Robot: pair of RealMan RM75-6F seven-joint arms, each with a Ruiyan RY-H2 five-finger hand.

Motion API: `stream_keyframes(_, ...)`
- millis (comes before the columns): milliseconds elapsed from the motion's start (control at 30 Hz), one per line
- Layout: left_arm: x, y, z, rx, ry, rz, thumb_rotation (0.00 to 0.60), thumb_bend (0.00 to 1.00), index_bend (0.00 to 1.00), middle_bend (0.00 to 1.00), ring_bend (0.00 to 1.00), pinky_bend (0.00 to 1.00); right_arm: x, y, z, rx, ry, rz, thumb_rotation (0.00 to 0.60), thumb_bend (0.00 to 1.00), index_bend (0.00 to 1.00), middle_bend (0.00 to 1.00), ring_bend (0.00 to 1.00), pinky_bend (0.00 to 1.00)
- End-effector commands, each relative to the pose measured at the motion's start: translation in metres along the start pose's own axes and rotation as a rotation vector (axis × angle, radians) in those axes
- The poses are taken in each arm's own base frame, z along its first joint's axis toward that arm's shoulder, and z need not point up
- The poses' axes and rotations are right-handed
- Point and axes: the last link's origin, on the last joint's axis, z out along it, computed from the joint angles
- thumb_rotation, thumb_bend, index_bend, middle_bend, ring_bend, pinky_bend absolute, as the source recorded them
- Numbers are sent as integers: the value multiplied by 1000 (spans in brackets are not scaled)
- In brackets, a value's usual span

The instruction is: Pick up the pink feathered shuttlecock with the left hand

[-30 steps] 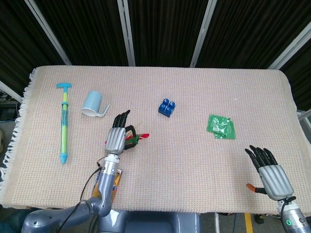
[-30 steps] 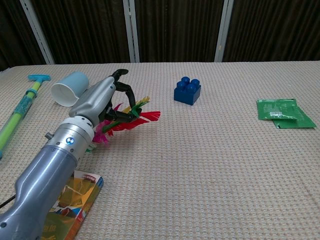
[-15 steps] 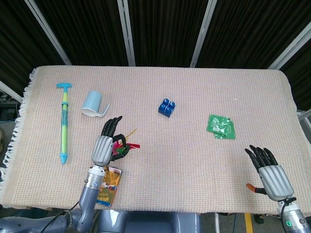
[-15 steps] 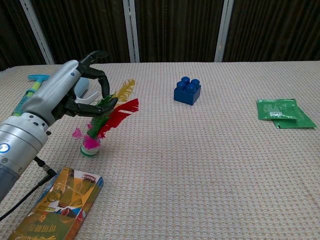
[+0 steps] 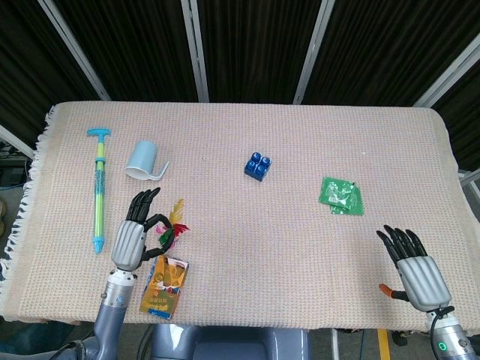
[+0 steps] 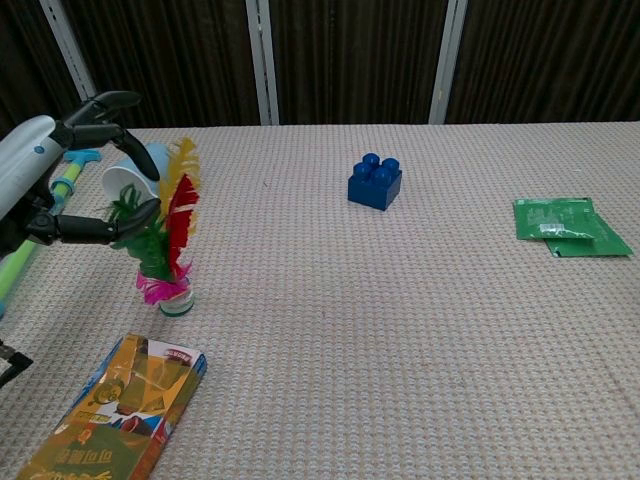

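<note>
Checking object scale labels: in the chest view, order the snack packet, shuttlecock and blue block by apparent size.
1. snack packet, though nearest the camera
2. shuttlecock
3. blue block, though farthest

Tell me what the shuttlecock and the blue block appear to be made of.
The shuttlecock: real or synthetic feathers, dyed red, yellow, green and pink, judging by the soft frayed vanes; its pale base looks like rubber or plastic. The blue block: glossy moulded plastic, shown by the smooth studs and highlights.
</note>
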Motion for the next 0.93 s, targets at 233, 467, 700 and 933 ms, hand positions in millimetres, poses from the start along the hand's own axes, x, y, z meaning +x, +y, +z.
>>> stream_keyframes(233, 52, 7, -11, -23, -16, 66, 560, 138, 0, 0, 0, 0, -2, -2, 0, 6, -5, -6, 600, 47, 0, 0, 0, 0)
stream_keyframes(467, 144, -19, -65, 181, -128, 359, 561, 152, 0, 0, 0, 0, -2, -3, -3, 17, -20, -3, 600, 47, 0, 0, 0, 0)
stream_keyframes(700, 171, -64, -122, 534, -210, 521, 559, 161, 42, 0, 0, 0, 3, -3, -4, 16, -8, 1, 600, 47, 0, 0, 0, 0)
stream_keyframes(933, 170, -66, -116, 481, -116, 541, 561, 166, 25, 0, 0, 0, 3, 0, -3, -17, 3, -6, 600, 47, 0, 0, 0, 0)
